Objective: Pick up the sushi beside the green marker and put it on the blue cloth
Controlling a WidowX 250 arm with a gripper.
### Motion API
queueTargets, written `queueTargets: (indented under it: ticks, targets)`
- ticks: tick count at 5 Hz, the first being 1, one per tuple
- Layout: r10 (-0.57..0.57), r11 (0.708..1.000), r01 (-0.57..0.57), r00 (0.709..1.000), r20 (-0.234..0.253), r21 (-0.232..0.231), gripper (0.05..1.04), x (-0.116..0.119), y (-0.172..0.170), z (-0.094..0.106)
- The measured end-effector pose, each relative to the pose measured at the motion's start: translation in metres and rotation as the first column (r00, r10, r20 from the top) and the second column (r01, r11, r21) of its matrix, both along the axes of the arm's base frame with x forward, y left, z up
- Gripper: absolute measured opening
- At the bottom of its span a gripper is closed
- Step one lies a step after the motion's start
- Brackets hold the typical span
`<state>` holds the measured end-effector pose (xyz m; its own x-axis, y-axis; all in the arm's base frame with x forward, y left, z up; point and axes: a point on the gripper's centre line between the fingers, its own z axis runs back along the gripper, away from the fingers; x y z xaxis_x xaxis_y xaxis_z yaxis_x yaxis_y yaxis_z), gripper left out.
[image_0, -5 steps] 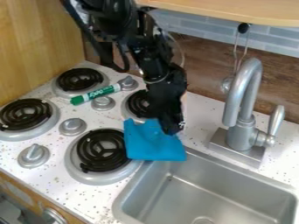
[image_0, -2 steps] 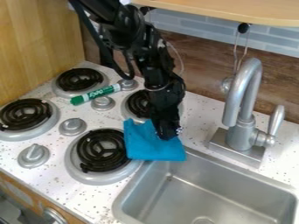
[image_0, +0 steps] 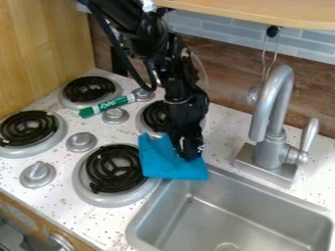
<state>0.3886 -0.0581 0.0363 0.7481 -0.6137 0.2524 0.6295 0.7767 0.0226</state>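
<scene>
1. Viewing the speckled counter (image_0: 226, 127) beneath everything, with the metal sink (image_0: 219, 213) sitting at lower right.
2. Seeing the black arm (image_0: 185, 90) slanting down from the top edge, well apart from the gray faucet (image_0: 272, 108).
3. Finding the blue cloth (image_0: 160, 159) lying between the nearer right-hand burner (image_0: 114, 168) and the sink, just beside both; judging limp fabric to be needing light, even pressure, avoiding bunching against the coil or slipping over the rim.
4. Spotting the gripper (image_0: 188, 156) at the cloth's right part, seemingly touching; not managing to tell whether open, closed or pinching fabric; best working low and level, without scraping the counter.
5. Noticing the green marker (image_0: 108, 105) resting among the knobs, safely apart.
</scene>
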Motion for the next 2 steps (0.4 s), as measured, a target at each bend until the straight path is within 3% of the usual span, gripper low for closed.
queueTargets:
  ticks: [1, 2]
  targets:
    - [0.021, 1.000, -0.021, 1.000, -0.023, -0.014, 1.010, -0.0027, 0.0040, -0.0007]
    - [0.040, 0.999, -0.041, 0.999, -0.019, -0.020, 1.005, -0.0077, 0.0096, 0.0075]
